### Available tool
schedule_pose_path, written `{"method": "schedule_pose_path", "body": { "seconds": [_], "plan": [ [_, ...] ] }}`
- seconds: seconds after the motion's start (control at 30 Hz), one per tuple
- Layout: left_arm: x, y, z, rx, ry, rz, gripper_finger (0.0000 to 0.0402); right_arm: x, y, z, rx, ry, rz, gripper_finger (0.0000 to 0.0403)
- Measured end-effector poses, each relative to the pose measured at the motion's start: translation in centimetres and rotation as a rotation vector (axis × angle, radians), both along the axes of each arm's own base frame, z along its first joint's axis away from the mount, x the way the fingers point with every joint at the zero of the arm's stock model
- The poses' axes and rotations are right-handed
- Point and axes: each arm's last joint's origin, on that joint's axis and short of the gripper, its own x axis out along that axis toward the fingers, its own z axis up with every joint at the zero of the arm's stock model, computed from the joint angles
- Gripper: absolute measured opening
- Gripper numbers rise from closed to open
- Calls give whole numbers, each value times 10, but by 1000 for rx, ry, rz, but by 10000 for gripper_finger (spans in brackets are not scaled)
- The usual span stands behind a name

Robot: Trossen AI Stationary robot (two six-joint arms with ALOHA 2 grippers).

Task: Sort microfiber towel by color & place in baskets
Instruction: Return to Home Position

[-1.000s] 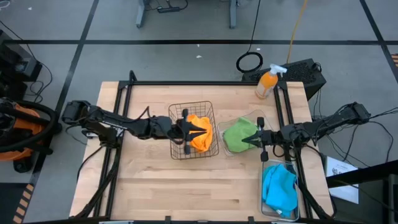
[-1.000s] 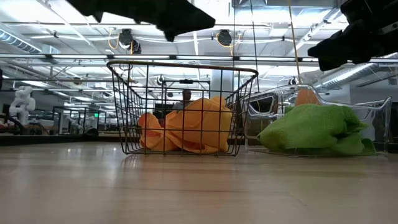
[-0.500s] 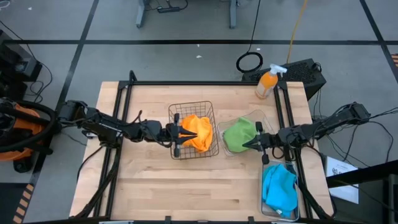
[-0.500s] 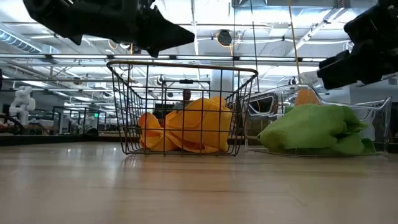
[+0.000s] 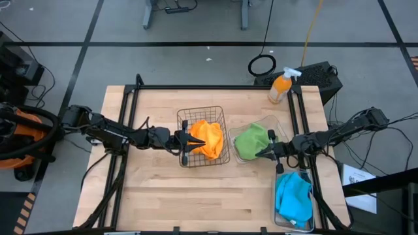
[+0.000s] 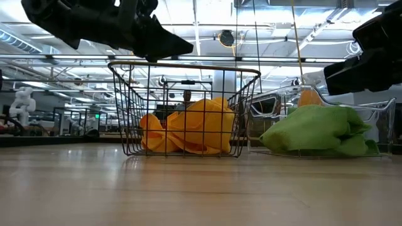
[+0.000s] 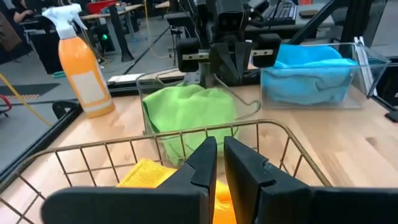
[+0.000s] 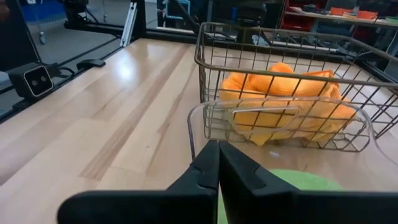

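I saw orange towels [image 5: 206, 137] in the wire basket [image 5: 185, 116], green towels [image 5: 250, 140] in the tub [image 5: 268, 121], and blue towels [image 5: 292, 199] in the bin [image 5: 277, 219] by the desk's [image 5: 157, 196] right edge. My left claw [image 5: 185, 140], at the basket's rim, and right claw [image 5: 261, 152], over the tub, were closed and empty. I judged that only drawing both arms home was left.

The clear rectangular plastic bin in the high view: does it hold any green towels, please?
No, the clear rectangular plastic bin holds only bright blue microfiber towels in the high view.

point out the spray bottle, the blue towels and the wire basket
spray bottle [image 5: 279, 90]: high view, orange body.
blue towels [image 5: 292, 196]: high view, middle of the heap.
wire basket [image 5: 198, 158]: high view, bare mesh floor.
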Motion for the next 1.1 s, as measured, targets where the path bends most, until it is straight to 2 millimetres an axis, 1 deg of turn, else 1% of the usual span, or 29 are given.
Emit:
{"method": "schedule_pose_path", "body": {
  "seconds": [0.2, 0.3, 0.4, 0.5, 0.6, 0.77, 0.93, 1.1],
  "plan": [
    [-1, 1, -6, 1, 56, 19, 38, 0, 0, 0, 1, 5, 5, 0],
    [-4, 1, -10, -10, 58, 34, 38, -2, 1, 0, 1, 7, 36, 0],
    [-16, 4, -13, -30, 57, 98, 38, -4, 1, 0, 1, 12, 57, 0],
    [-33, 7, -14, -44, 33, 139, 38, -7, -1, 1, -5, 3, 57, 0],
    [-50, 9, -9, -68, -41, 139, 38, -11, -1, 5, -20, -32, 76, 0],
    [-76, 10, -10, -81, -87, 126, 38, -18, -2, 8, -36, -69, 114, 0],
    [-92, 10, -14, -86, -98, 99, 38, -25, -4, 13, -45, -130, 122, 0],
    [-105, 11, -20, -99, -118, 78, 38, -29, -5, 18, -58, -199, 154, 0]
  ]
}}
